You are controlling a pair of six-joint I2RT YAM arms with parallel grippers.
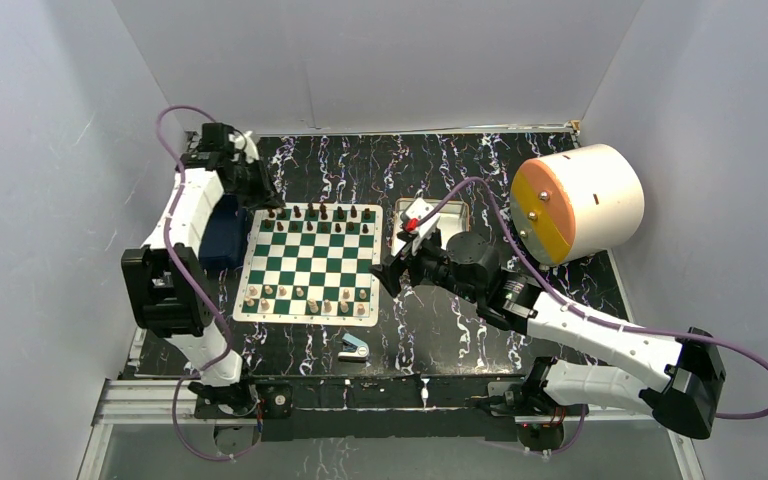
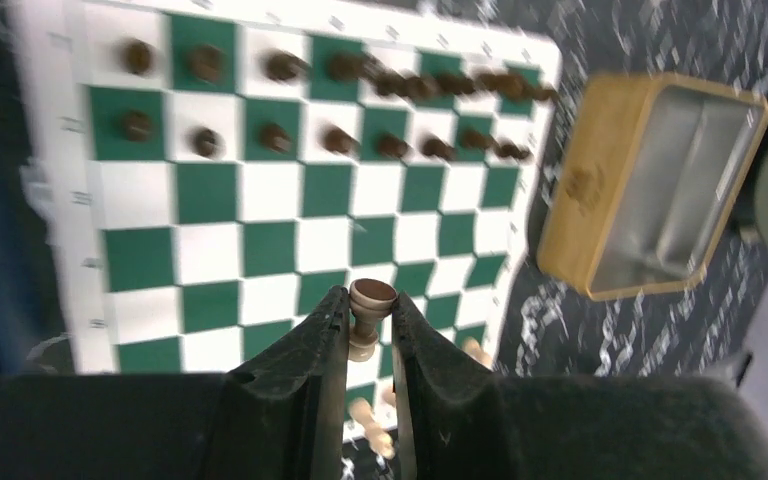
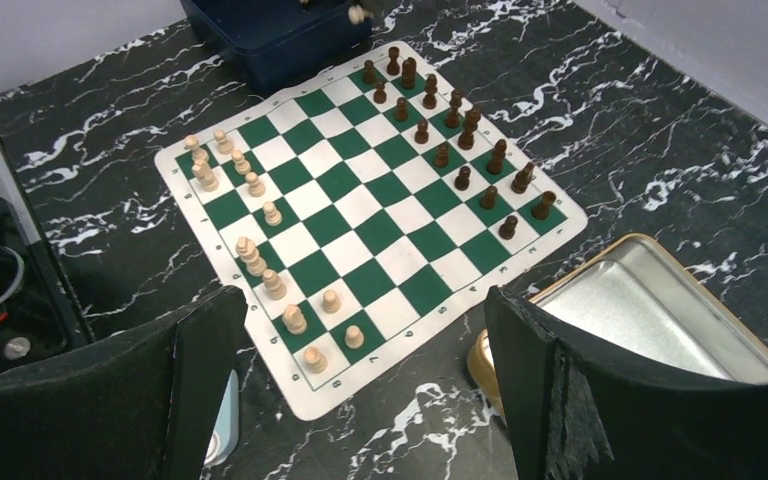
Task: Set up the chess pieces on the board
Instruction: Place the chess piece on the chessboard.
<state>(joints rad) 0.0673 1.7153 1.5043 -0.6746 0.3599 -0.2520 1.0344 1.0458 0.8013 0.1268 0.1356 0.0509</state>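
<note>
The green and white board (image 1: 310, 262) lies left of centre on the table. Dark chess pieces (image 1: 320, 213) stand along its far rows and pale pieces (image 1: 305, 298) along its near rows. My left gripper (image 1: 260, 190) hovers over the board's far left corner. In the left wrist view it (image 2: 370, 305) is shut on a pale piece (image 2: 372, 294), held above the board (image 2: 260, 210). My right gripper (image 1: 390, 272) is wide open just right of the board. In the right wrist view it (image 3: 360, 400) holds nothing, with the board (image 3: 360, 200) ahead.
A dark blue tray (image 1: 222, 235) sits left of the board. A silver tin (image 3: 660, 310) lies to the right, close to my right finger. A small blue-and-white object (image 1: 353, 348) lies near the board's front edge. A big white and orange cylinder (image 1: 575, 205) stands at the far right.
</note>
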